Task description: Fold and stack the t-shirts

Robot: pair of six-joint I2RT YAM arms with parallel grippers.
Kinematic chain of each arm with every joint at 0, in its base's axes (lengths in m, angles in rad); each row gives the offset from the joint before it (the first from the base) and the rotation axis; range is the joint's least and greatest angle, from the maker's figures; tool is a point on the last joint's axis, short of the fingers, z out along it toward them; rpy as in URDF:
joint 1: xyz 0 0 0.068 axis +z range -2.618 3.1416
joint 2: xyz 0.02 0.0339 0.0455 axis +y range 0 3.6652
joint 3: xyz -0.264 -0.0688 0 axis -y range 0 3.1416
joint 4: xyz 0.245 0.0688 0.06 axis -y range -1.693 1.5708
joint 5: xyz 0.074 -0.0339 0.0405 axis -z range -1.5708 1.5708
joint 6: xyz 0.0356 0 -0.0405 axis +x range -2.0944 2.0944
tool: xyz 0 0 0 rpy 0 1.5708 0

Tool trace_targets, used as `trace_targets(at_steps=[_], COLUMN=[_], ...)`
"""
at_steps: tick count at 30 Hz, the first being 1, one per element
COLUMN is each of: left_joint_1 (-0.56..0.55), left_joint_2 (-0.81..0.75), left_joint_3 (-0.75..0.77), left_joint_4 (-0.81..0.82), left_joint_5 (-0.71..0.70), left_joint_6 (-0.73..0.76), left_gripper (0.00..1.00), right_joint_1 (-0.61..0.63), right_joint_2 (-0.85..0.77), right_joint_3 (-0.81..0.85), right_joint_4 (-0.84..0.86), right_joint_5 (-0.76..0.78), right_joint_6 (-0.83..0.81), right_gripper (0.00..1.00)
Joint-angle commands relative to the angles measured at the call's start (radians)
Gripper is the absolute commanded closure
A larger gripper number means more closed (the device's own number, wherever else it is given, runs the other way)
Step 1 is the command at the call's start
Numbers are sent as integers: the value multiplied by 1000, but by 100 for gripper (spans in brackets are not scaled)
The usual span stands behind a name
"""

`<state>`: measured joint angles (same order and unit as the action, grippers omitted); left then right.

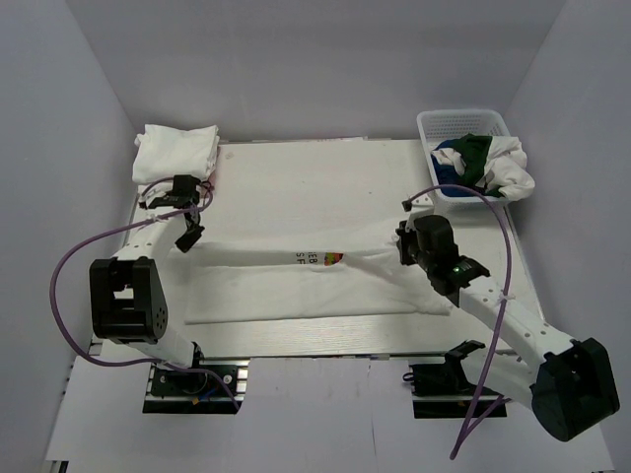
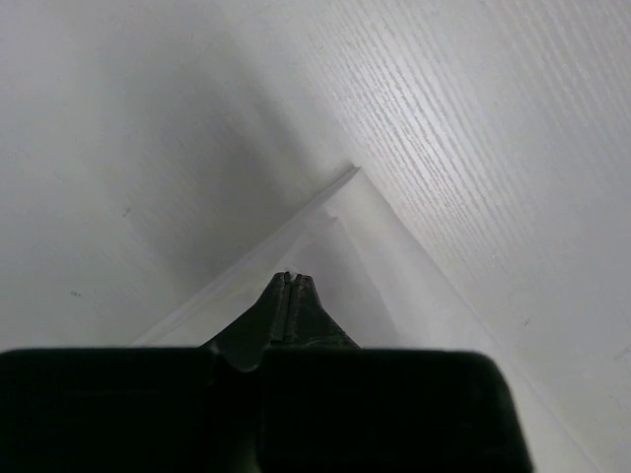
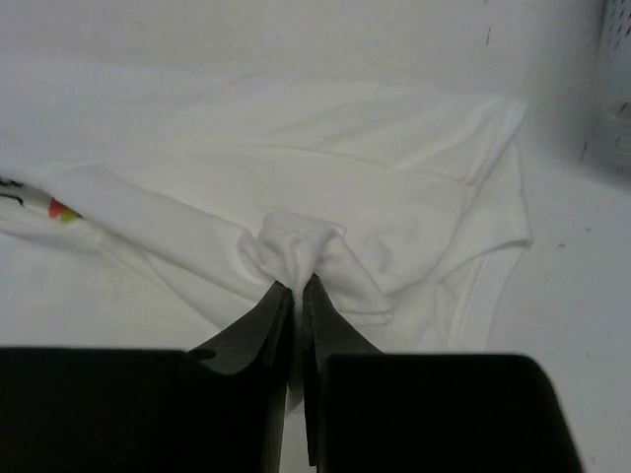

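Top view: a printed white t-shirt (image 1: pixel 296 286) lies across the middle of the table (image 1: pixel 296 177), drawn into a raised ridge between the left gripper (image 1: pixel 187 239) and the right gripper (image 1: pixel 402 246). Folded white t-shirts (image 1: pixel 177 150) sit at the far left corner. A basket (image 1: pixel 426 123) at the far right holds more shirts.

Left wrist view: the jaws are pressed together on a thin cloth edge.

Right wrist view: the jaws pinch a bunched fold of the shirt, with the print off to the left.
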<state>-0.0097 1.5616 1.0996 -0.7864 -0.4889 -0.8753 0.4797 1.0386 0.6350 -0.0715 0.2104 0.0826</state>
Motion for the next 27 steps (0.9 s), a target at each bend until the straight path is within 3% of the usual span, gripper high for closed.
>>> trace_targets(at_steps=[1,3,4,5,6,7,14,21,27], left_joint_1=[-4,-4,-4,-4,-4,-4,-4,-4,-4], left_joint_2=[-44,-44,-44,-44,-35,-35,-75,-107,-77], left_joint_3=[-33,-46,-58,-58,-58,-58,-15,-37,-101], left_joint_4=[-28,-68,-68,-95,-108,-119,-133,16,92], left_joint_5=[-49,-40,-28,-28,-17,-17,41,164,214], left_joint_6=[-48,-70,-70,-82,-103,-103,-107,-10,21], left_gripper=[99,58,31,14,1,0,0,0,0], right_joint_1=[31,37,45,45,45,46,46,45,39], right_joint_2=[-11,-12,-18,-34,-57,-70,-193,30,210], right_joint_3=[-44,-73,-75,-74,-75,-75,-51,11,46], right_joint_4=[-66,-120,-145,-165,-241,-261,-292,-73,-66], right_joint_5=[40,41,34,15,4,1,-32,-242,-296], right_joint_6=[81,156,176,228,246,265,255,215,204], right_gripper=[87,73,47,27,15,10,10,10,10])
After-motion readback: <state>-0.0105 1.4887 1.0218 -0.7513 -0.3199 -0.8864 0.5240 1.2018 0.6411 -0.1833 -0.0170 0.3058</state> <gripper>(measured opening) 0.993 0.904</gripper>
